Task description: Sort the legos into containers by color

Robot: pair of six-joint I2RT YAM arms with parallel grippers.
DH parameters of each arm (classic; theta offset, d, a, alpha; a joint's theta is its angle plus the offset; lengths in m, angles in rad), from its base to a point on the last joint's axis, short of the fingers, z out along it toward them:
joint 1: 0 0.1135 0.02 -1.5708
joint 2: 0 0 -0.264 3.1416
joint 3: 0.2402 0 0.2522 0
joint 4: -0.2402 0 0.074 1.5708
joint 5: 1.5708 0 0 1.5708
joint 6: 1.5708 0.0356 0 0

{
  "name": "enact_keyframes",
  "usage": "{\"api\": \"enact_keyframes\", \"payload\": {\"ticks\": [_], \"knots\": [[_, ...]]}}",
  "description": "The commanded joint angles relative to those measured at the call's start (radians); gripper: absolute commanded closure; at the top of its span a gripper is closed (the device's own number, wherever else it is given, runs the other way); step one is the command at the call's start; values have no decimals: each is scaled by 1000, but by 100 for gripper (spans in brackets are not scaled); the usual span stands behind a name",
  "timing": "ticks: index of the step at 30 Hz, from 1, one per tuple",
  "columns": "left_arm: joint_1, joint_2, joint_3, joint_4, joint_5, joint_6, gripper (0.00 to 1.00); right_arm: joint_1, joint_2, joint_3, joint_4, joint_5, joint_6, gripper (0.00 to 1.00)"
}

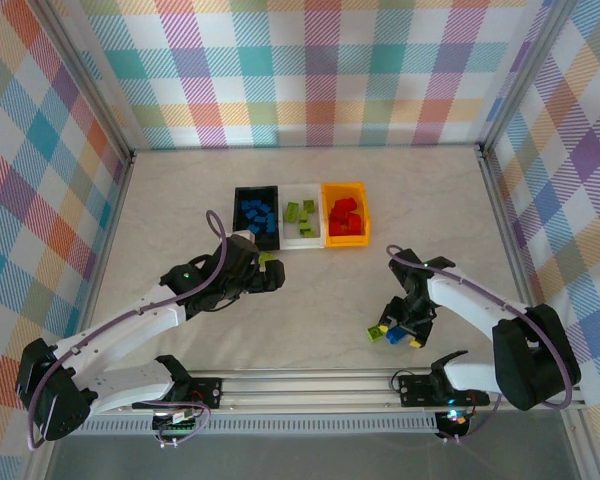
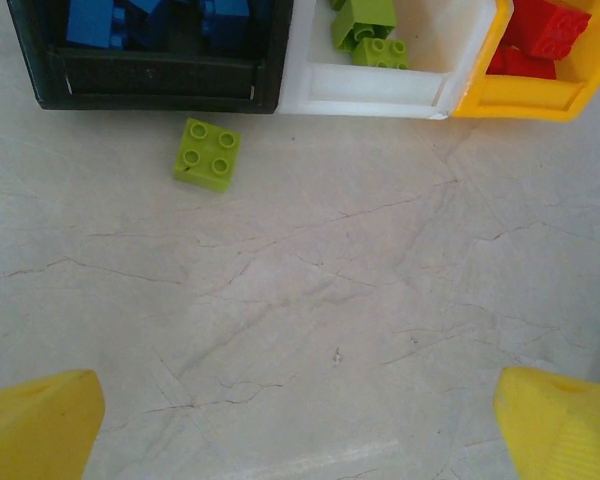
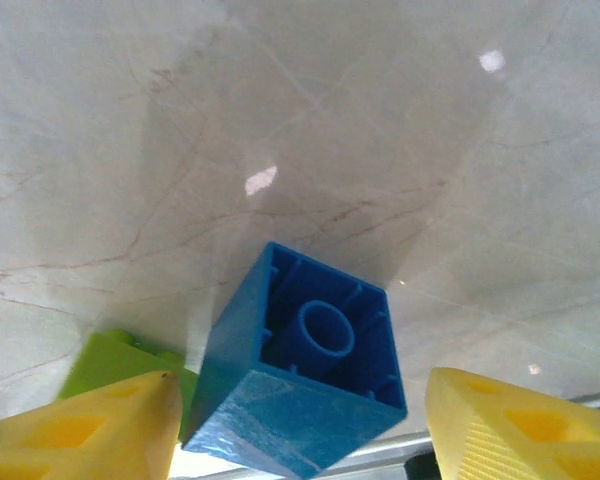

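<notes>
Right claw (image 3: 300, 400) astride tipped blue lego (image 3: 310, 345) (hollow underside showing), jaws apart.

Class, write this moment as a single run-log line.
left claw: open, loose green brick ahead by black bin | right claw: straddling blue brick, grip unclear | sorting: unfinished
</notes>
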Motion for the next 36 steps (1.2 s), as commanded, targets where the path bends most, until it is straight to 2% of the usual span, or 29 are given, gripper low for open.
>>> {"api": "enact_keyframes", "payload": {"ticks": [1,5,11,15,21,28,31,36], "knots": [[11,-4,-8,7,8,-7,0,-5,11,-8,43,-20,24,39],[12,-6,2,-8,5,-4,0,-5,40,-33,78,-39,27,48],[13,-20,2,-20,-6,-7,0,-4,7,-26,75,-41,15,60],[13,-20,9,-26,-11,-9,0,-6,-7,64,64,-32,-51,67],[14,-23,31,-62,-54,-1,0,28,39,267,131,-66,-202,67],[20,-44,39,-140,-116,-7,0,209,305,625,290,-81,-345,66],[25,-73,29,-170,-138,-18,0,231,464,803,350,-150,-380,66],[29,-104,32,-217,-154,-26,0,262,748,1166,327,-201,-431,66]]}}
